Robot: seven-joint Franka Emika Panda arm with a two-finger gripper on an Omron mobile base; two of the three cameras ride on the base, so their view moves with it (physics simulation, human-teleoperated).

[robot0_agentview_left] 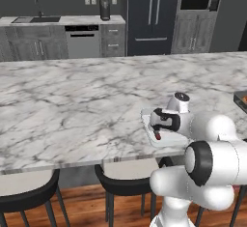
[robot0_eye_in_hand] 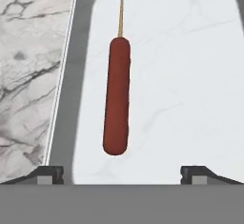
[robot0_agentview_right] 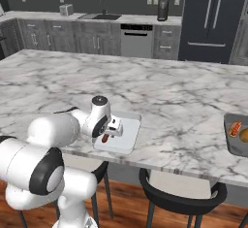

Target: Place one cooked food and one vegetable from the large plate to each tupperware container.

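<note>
the gripper is hovering with fingers spread wide, the sausage on a stick lying mid-frame in the pale tub, looking light, stiff, probably best pinched mid-body

No text, label, brand, number or sign can be read in any view. The appliance fronts along the back wall are plain, and anything on them is too small or blurred to make out. The marble tabletop carries only veining, and the pale tub bears no marking.
</note>
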